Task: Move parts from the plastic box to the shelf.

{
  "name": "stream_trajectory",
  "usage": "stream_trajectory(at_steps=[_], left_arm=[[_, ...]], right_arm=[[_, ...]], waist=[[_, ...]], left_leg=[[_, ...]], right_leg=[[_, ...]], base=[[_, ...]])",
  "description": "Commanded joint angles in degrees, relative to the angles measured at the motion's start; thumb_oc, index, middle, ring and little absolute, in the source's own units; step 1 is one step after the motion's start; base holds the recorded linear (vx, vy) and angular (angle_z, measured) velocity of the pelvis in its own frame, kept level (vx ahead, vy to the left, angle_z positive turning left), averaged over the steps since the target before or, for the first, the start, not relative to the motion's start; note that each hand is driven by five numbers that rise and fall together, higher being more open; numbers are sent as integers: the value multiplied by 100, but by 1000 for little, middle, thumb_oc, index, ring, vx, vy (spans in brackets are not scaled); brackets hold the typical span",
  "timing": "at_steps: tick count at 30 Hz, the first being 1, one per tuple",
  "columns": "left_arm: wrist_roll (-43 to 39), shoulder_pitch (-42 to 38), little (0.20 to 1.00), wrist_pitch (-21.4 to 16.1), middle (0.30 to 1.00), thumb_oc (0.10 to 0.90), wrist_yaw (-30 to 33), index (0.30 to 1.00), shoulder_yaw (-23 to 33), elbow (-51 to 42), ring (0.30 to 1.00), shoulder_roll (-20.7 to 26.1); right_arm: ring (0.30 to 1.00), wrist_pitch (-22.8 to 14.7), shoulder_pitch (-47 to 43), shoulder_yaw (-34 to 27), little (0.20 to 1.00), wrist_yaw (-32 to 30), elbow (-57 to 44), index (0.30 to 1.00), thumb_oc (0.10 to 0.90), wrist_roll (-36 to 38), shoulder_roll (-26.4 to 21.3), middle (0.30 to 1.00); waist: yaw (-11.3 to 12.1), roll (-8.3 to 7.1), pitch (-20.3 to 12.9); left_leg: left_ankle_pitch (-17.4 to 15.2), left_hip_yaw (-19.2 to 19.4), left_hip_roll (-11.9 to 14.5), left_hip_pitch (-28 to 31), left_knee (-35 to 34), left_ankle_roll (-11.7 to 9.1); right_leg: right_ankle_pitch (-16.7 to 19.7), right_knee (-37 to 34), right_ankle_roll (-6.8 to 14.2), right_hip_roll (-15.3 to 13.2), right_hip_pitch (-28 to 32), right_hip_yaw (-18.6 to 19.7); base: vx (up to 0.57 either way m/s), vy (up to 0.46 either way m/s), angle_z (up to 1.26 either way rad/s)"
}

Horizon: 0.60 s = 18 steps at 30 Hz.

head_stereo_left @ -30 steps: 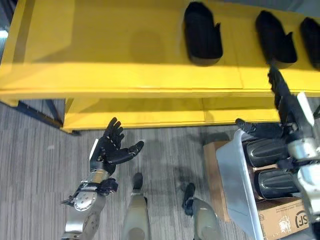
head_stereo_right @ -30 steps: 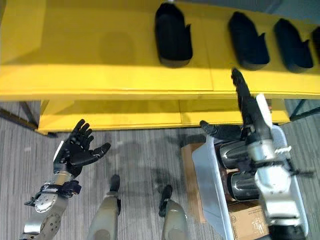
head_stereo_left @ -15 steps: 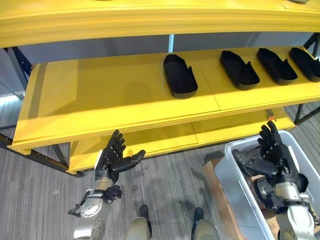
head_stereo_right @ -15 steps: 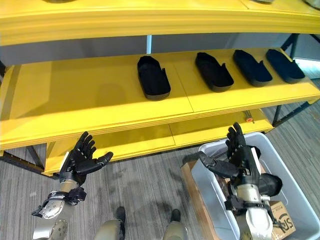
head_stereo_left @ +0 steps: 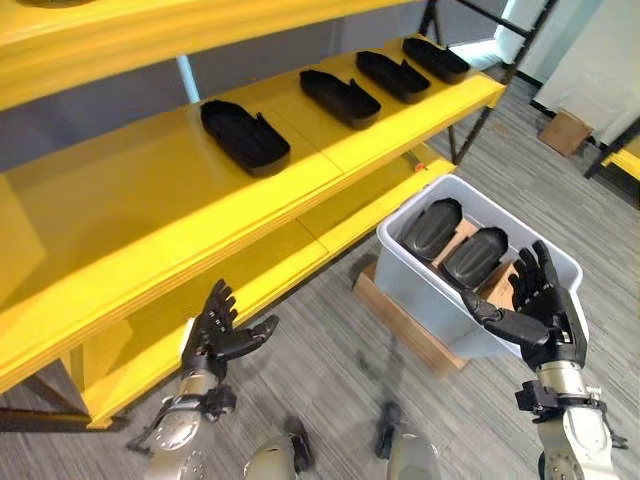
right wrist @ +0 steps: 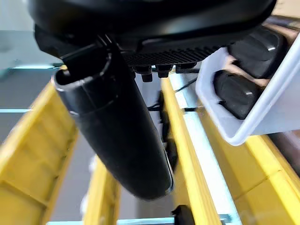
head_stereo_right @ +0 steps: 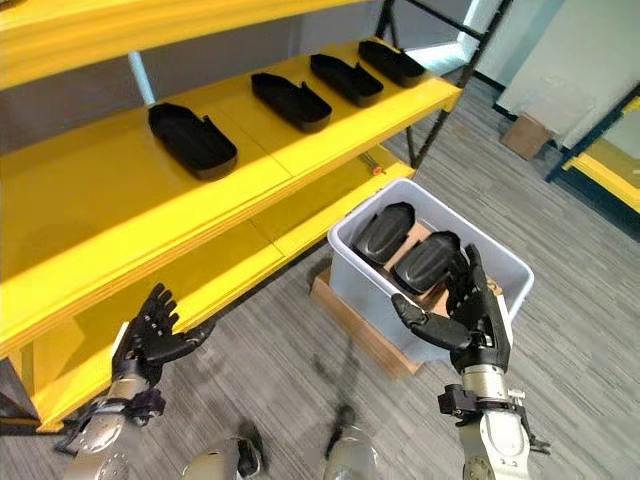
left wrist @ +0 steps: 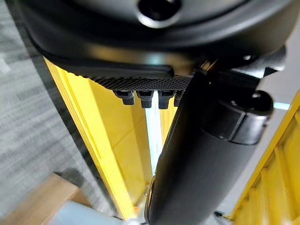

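A pale grey plastic box (head_stereo_left: 420,288) stands on the floor below the shelf's right end. Two black parts (head_stereo_left: 432,228) (head_stereo_left: 475,257) lie side by side in it. Several matching black parts rest in a row on the yellow shelf (head_stereo_left: 120,200), the nearest (head_stereo_left: 245,137) at the left of the row, the farthest (head_stereo_left: 436,59) near the shelf's end. My right hand (head_stereo_left: 538,312) is open and empty, palm toward the box, just in front of its near right rim. Open and empty too, my left hand (head_stereo_left: 220,335) hangs low before the lower shelf board.
The box sits on a flat cardboard piece (head_stereo_left: 400,325). A lower yellow shelf board (head_stereo_left: 290,270) runs behind it, with a dark shelf post (head_stereo_left: 480,110) at the right end. A small cardboard box (head_stereo_left: 565,130) stands on the grey floor at the far right.
The whole picture has swung, so the camera moved and the box now shows in full. My right hand, held over the box before, is now in front of it. Both hands stay open.
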Motion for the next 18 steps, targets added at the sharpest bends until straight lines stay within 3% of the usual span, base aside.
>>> stream_trajectory(at_steps=[1,6,9,18], left_arm=[[47,-200,1000,-544,1000,900,-63,1000,122,-917,1000,259],[85,-97,1000,-545,1000,900,-70,1000,127,-934,1000,153],[36,-154,1000,-577,1000,900,-126,1000,14,-957,1000,119],[65,-499,1000,-625,1000,900,-199,1000,-313,-1022,1000,183]], right_arm=[[1000,-481,-395,-367,1000,-140,-155,1000,900,219,-136,1000],[1000,-482,-299,-478,1000,-118,-203,1000,900,199,-191,1000],[1000,-568,-366,-534,1000,-166,-248,1000,900,165,-285,1000],[1000,-746,-655,-501,1000,-350,-284,1000,900,28,-383,1000]], waist=[[-94,-79,-185],[-192,-17,-297],[-316,115,-313],[-471,405,-245]], left_leg=[[53,-23,495,964,-1055,-353],[236,78,717,1109,-1218,-515],[353,99,950,1185,-1243,-660],[643,125,1268,1312,-1396,-870]], right_leg=[[961,-745,-96,381,536,120],[539,-773,-246,608,585,217],[183,-647,-381,757,543,286],[-333,-50,-603,1015,296,520]], base=[[51,-99,-10],[65,-157,-30],[53,-168,17],[38,-130,-10]])
